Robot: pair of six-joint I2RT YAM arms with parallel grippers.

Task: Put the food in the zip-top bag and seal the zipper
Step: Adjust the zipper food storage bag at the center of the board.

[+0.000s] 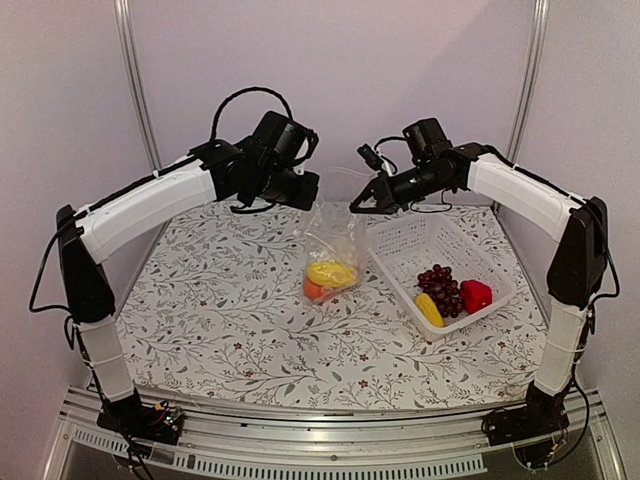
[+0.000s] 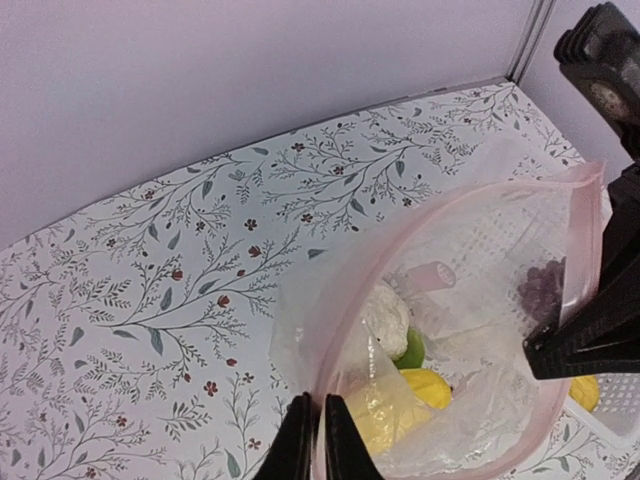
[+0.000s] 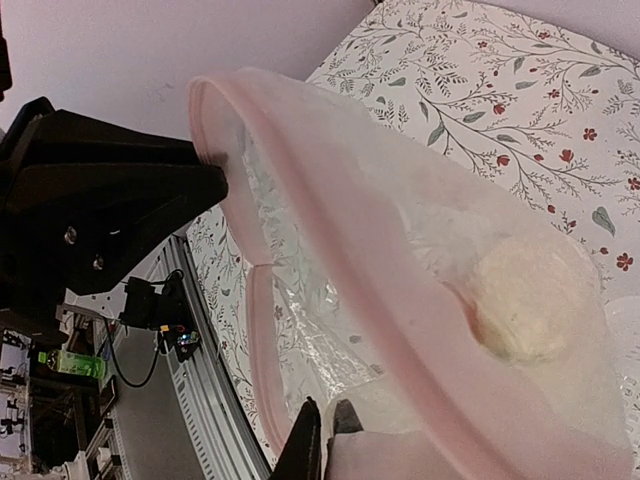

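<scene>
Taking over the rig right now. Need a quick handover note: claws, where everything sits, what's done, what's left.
Left claw: shut on the zip-top bag rim.
Right claw: shut on the opposite rim.
The bag is held up by its mouth, which is open; zipper unsealed.
In bag: cauliflower, yellow piece, orange piece.
In white basket: grapes, second yellow piece, red piece.
Left: load those three, then press the zipper shut.
</scene>
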